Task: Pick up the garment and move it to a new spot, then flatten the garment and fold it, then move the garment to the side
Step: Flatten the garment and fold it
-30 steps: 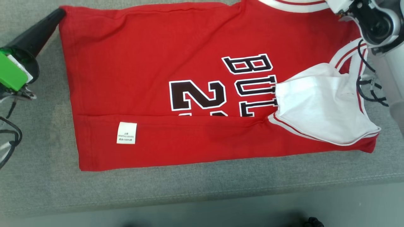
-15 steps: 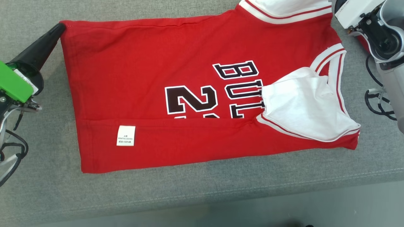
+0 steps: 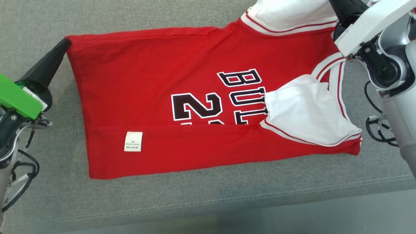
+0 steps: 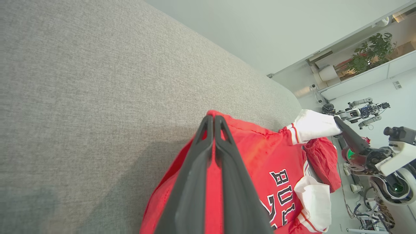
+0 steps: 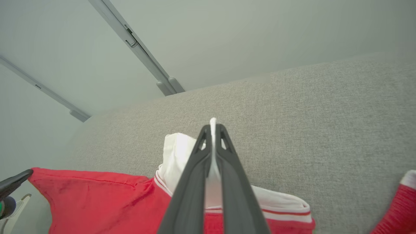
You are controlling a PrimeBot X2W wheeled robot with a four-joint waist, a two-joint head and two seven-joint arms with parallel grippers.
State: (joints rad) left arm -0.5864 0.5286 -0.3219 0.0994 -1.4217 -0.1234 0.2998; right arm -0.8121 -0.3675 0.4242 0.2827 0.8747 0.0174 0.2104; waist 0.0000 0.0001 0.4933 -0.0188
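Left claw (image 4: pixel 214 121) is clamped on the hem corner (image 3: pixel 74 43), right claw (image 5: pixel 213 128) on the white sleeve (image 5: pixel 174 152) of the red basketball jersey (image 3: pixel 146 81) lying across the grey fabric cushion (image 3: pixel 195 201). Uneven tugging could wreck the fold.

L gripper (image 3: pixel 66 42) & R gripper (image 5: pixel 213 126) pulled garment (image 3: pixel 146 81) far edge nearer.
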